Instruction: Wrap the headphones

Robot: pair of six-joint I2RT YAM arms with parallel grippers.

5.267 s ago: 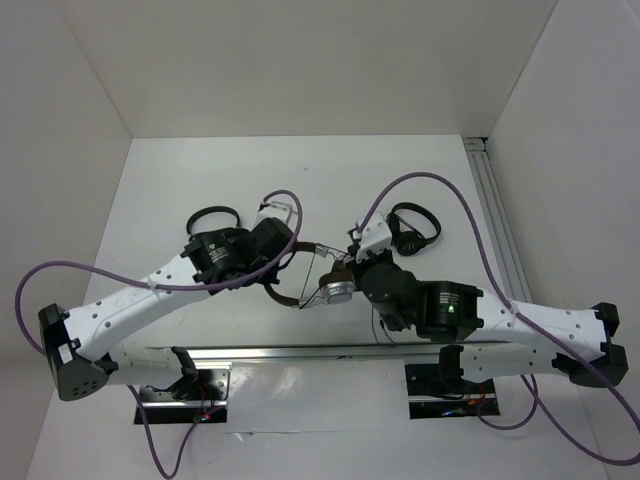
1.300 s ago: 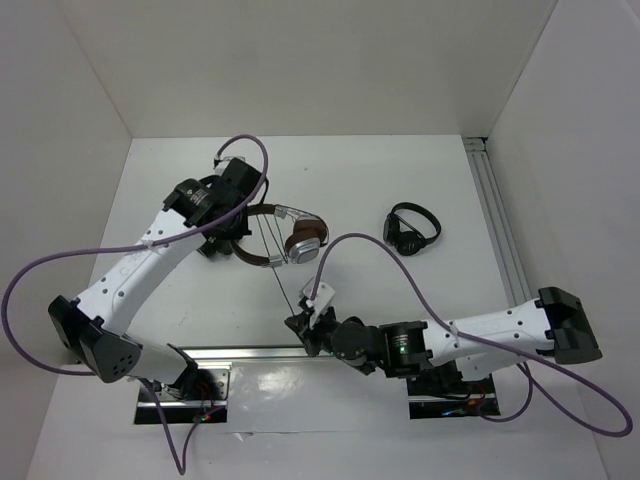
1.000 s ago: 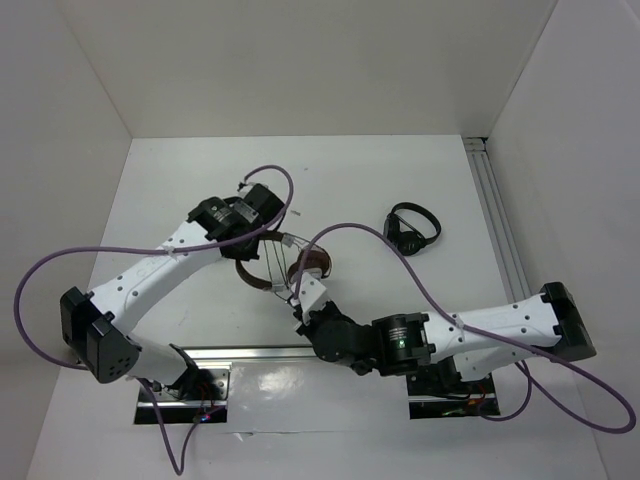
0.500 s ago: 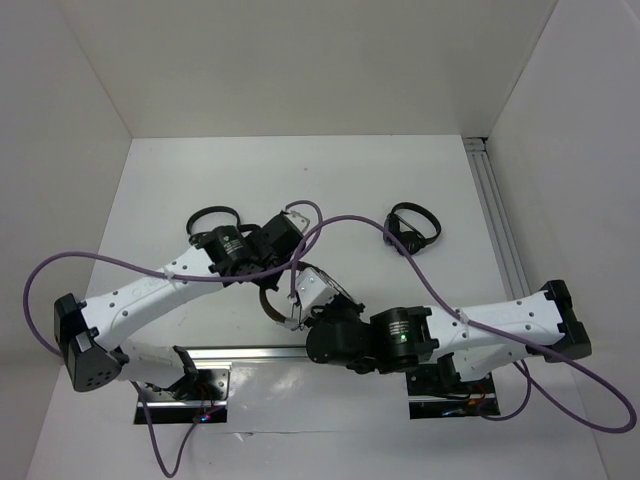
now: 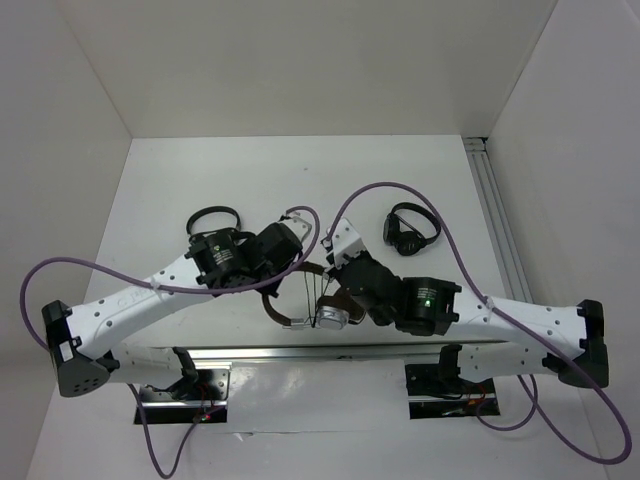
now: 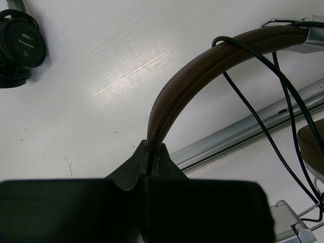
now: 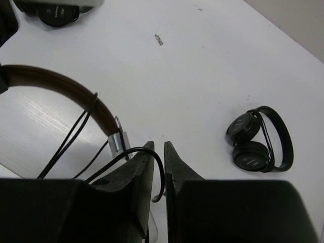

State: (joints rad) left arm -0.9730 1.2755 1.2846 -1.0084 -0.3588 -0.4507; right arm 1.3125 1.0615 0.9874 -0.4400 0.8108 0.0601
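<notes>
The headphones [image 5: 300,298] with brown headband [image 6: 202,66] and silver cups [image 5: 330,317] are held up near the table's front middle. My left gripper [image 6: 151,152] is shut on the headband's middle. Several turns of the thin black cable [image 6: 263,126] cross the headband's arch. My right gripper [image 7: 159,152] is opening around the cable [image 7: 126,158], which loops over the left finger and runs down between the jaws, just right of the headband's silver slider [image 7: 119,140]. In the top view the right gripper [image 5: 333,258] sits right beside the left gripper [image 5: 292,258].
A small black headphone [image 5: 412,229] lies at the right back, also in the right wrist view [image 7: 259,140]. Another black headphone [image 5: 213,220] lies behind my left arm, also in the left wrist view [image 6: 20,45]. A metal rail [image 5: 300,352] runs along the front edge.
My right gripper has swung from the front edge up and back over the headphones, carrying the cable round the headband. My left gripper has tilted the headphones and shifted them slightly right.
</notes>
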